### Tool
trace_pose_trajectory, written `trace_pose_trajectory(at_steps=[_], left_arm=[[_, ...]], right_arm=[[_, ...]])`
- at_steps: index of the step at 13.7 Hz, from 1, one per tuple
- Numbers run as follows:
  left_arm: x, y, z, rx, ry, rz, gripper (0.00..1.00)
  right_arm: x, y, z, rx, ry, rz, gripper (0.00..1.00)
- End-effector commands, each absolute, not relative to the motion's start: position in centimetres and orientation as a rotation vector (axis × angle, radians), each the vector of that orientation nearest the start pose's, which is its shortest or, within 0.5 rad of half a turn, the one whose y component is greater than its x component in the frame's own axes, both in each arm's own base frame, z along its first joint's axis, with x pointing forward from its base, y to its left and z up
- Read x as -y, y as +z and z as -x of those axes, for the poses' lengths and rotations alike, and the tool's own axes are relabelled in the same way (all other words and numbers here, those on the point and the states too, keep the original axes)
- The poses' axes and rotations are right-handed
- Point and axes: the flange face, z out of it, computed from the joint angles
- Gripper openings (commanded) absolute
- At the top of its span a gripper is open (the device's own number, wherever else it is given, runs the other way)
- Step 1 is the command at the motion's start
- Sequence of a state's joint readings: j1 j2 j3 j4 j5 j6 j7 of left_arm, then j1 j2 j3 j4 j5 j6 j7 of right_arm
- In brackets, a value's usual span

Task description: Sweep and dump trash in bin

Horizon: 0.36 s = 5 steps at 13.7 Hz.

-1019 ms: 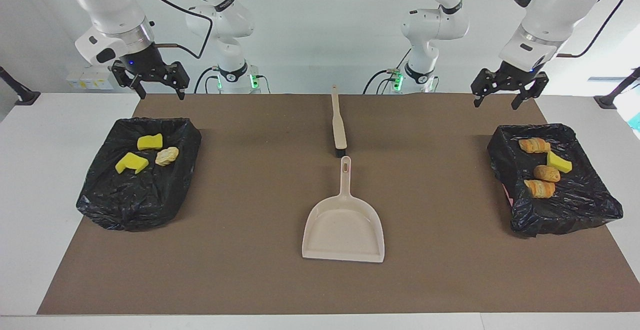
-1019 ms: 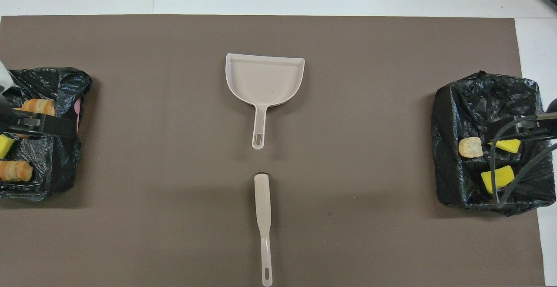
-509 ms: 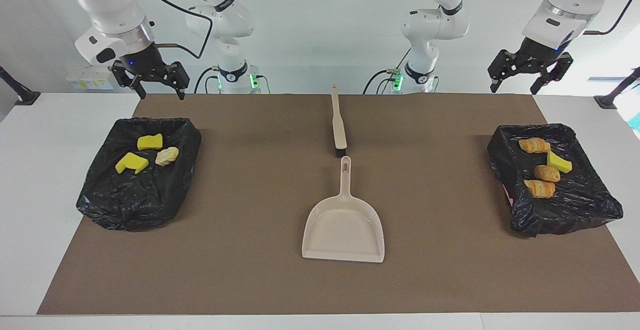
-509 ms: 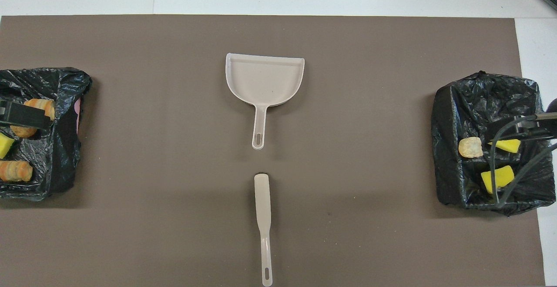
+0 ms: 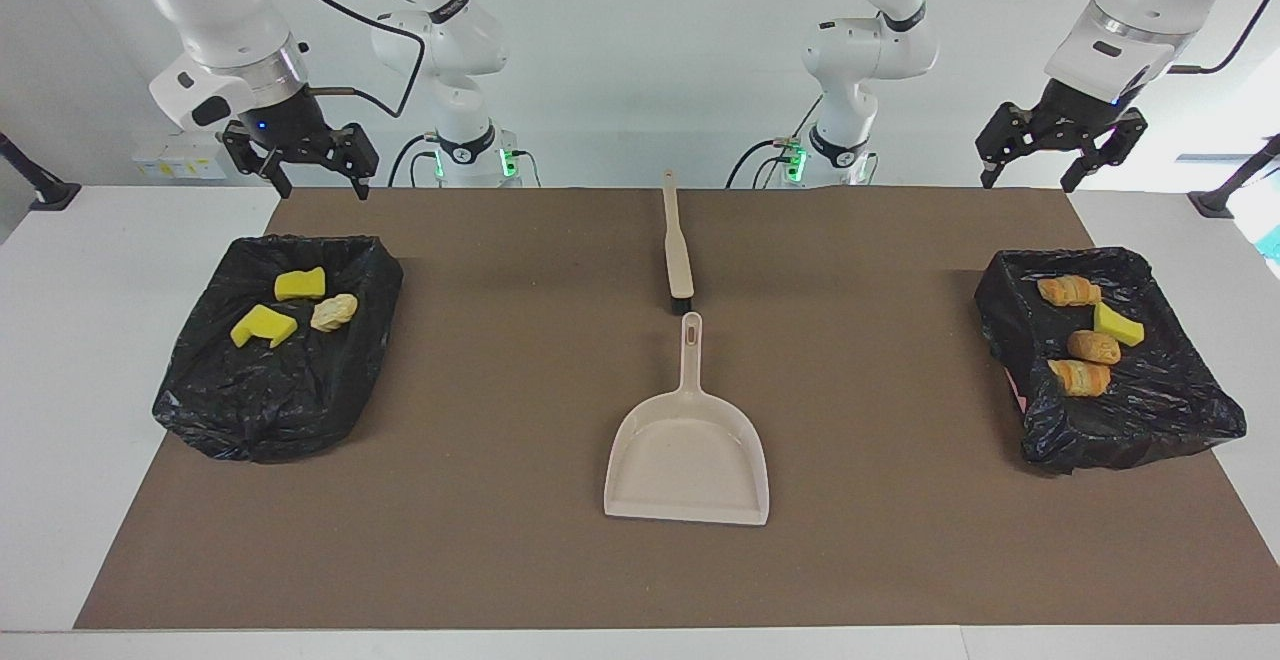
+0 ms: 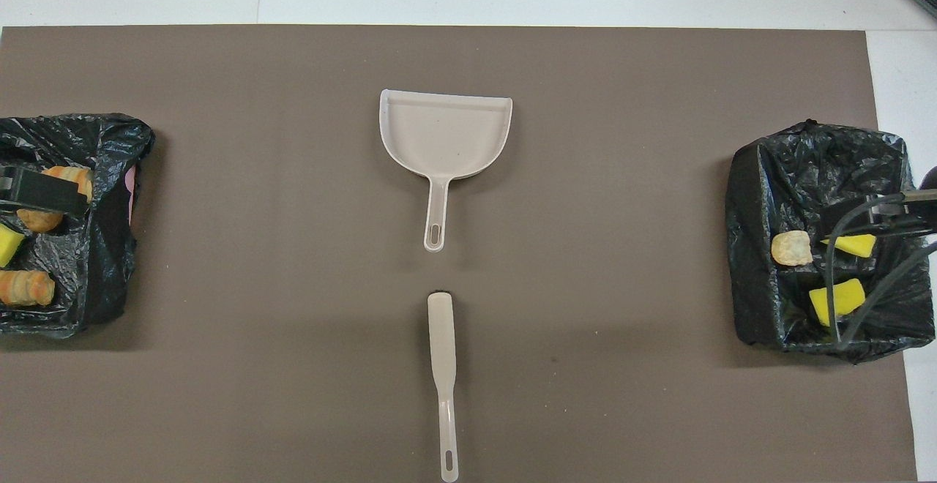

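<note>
The trash (image 5: 1085,332) (image 5: 290,305) is lying in both black-lined bins (image 5: 1190,410) (image 5: 260,410) at the worktop's two ends; the left tool (image 5: 1060,145) and right tool (image 5: 300,155) are hanging open and empty; sweeping looks finished; next, likely parking.
</note>
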<state>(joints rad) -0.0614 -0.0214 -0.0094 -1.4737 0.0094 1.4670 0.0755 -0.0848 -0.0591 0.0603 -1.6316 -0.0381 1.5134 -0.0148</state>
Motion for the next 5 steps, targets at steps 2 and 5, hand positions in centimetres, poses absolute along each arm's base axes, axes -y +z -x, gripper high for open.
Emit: trace_pose_trajectory(at_steps=[2, 5], left_arm=[[3.36, 67.39, -52.89, -0.238, -0.002, 3.112, 1.00], [3.11, 67.40, -52.92, -0.235, -0.004, 3.112, 1.00]], right_arm=[[1.74, 62.37, -52.33, -0.046, 0.087, 3.177, 1.00], [1.66, 62.37, -52.34, -0.043, 0.086, 3.177, 1.00]])
